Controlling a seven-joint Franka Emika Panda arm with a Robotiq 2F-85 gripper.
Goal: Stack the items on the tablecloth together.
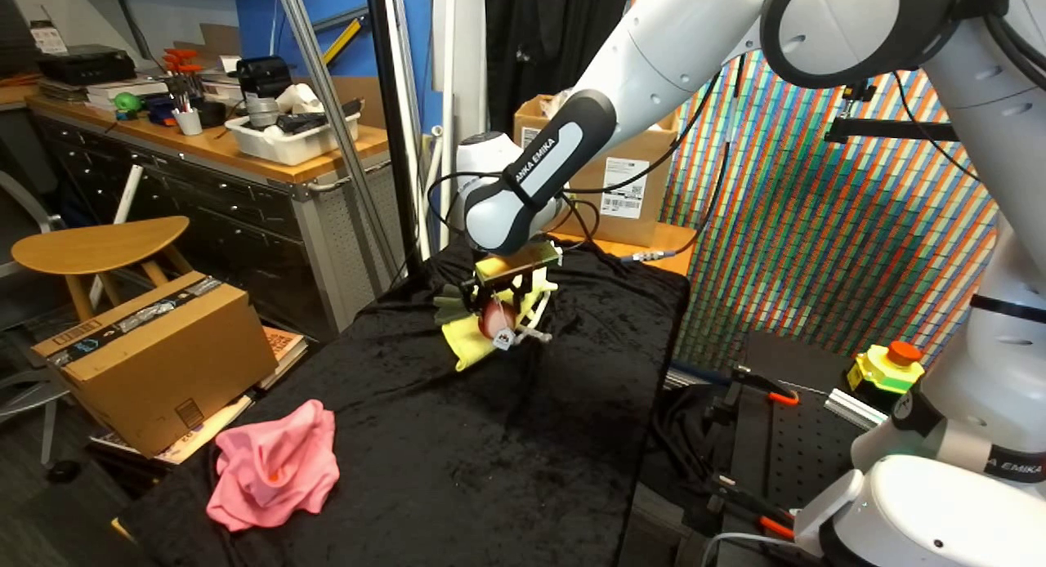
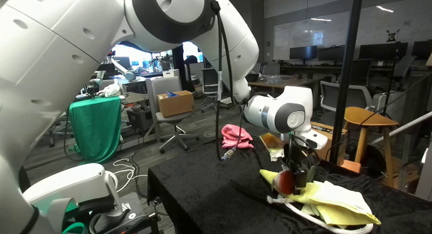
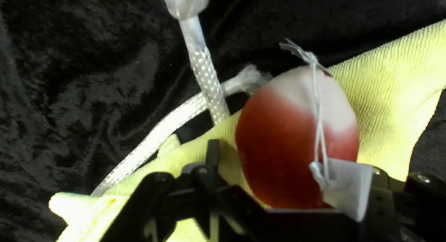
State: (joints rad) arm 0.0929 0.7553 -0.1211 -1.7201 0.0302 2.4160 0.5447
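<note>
In the wrist view a round red-and-white object (image 3: 282, 158) sits right of centre: deep, smooth red over its lower left, fading to a milky white at the upper right, the outline slightly oval. A thin pale string (image 3: 319, 114), knotted at its top, runs down its face to a translucent whitish tag (image 3: 348, 186) at the lower right. Finely ribbed yellow cloth (image 3: 393, 95) stretches behind it from the lower left to the right edge; whether the object bears on it I cannot tell. The gripper (image 3: 296, 160) comes in from the bottom edge with its fingers spread to either side of the object, a strip of yellow showing between the frame's left finger and the red. Braided white rope (image 3: 163, 128) crosses itself above and to the left, one end swelling into a pale tip near the top edge, the other fraying just beside the object. In an exterior view a crumpled pink cloth (image 1: 274, 469) lies lower left on the black tablecloth (image 1: 507, 453), well apart.
</note>
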